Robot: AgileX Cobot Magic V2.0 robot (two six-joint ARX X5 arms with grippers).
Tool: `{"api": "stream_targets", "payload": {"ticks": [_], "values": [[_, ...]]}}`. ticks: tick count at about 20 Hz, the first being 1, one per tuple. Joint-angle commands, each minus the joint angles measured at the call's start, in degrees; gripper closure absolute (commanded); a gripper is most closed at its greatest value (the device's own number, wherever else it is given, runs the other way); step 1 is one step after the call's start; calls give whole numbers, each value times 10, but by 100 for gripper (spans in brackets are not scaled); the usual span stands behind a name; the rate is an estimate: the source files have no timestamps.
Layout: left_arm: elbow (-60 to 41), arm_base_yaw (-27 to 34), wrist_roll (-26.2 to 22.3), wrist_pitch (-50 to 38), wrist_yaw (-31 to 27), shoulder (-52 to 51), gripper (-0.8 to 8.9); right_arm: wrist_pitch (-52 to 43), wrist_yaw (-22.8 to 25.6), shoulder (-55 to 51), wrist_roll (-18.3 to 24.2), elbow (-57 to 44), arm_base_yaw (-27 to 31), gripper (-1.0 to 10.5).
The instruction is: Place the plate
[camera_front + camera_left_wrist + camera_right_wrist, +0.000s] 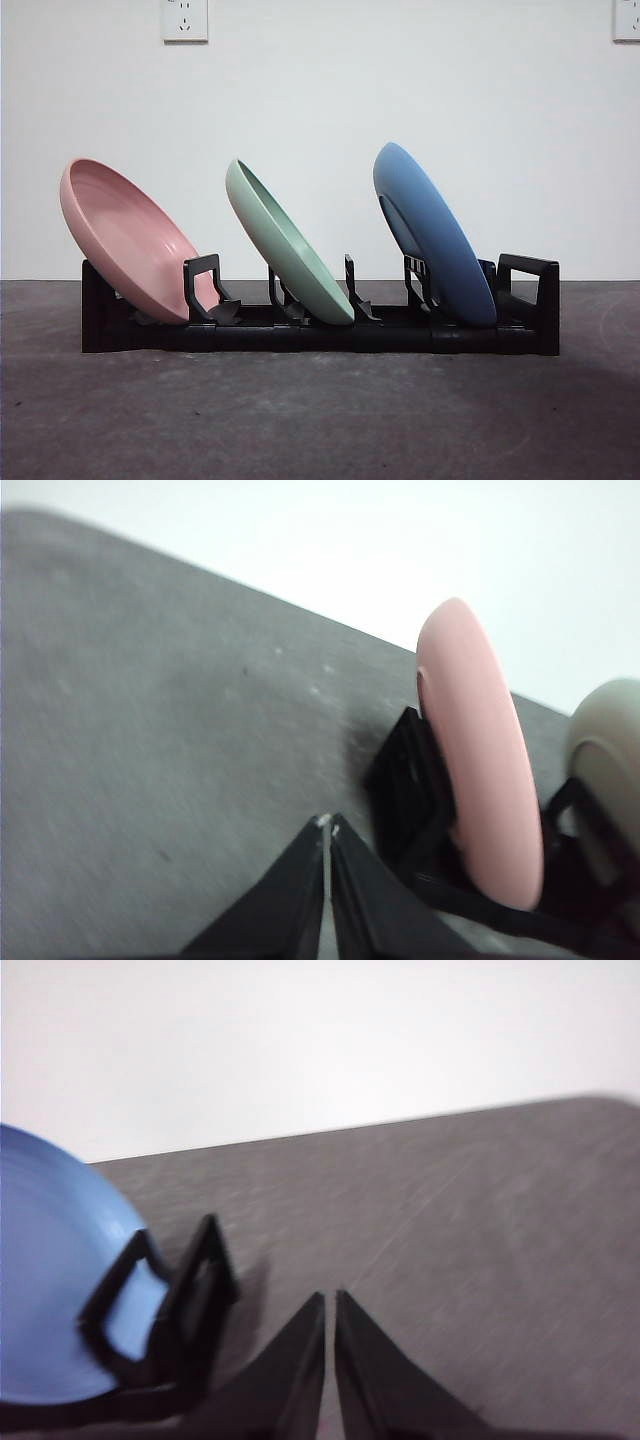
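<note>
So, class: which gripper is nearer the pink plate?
Left. The left gripper is beside the pink plate at its end of the rack; the right gripper is at the far end, by the blue plate.

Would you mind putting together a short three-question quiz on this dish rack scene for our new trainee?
1. True or false: the pink plate, green plate and blue plate all lean in the black rack.
2. Multiple choice: which plate stands in the middle? A) pink B) green C) blue
3. Short answer: does the left gripper or the right gripper hold anything?

Key
1. True.
2. B.
3. Neither; both are shut on nothing, above the grey table.
</note>
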State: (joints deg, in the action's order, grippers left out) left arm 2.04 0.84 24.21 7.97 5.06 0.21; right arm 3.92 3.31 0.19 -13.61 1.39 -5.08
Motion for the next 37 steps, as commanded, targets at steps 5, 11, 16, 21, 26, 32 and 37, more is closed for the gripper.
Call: {"api": "stream_targets", "payload": {"ticks": [5,11,16,21,26,32,37], "values": [[109,-1,64,83,25,38,802,108,-26,46,-87,110,0,932],[241,-1,11,193,73,130,803,211,-68,142,-81,236,0,933],[352,-1,-32,282,121,225,802,293,-118,251,-9,344,0,933],[449,-2,-103,372,146,316,803,352,-191,356,50,444,-1,933],[519,-12,-177,451,157,389,803,382,-250,440,82,511,-16,933],[556,-35,-221,472,191,451,794,396,-303,528,116,560,-62,931],[556,-35,-220,464,191,451,574,402,-297,534,121,561,-72,708]]}}
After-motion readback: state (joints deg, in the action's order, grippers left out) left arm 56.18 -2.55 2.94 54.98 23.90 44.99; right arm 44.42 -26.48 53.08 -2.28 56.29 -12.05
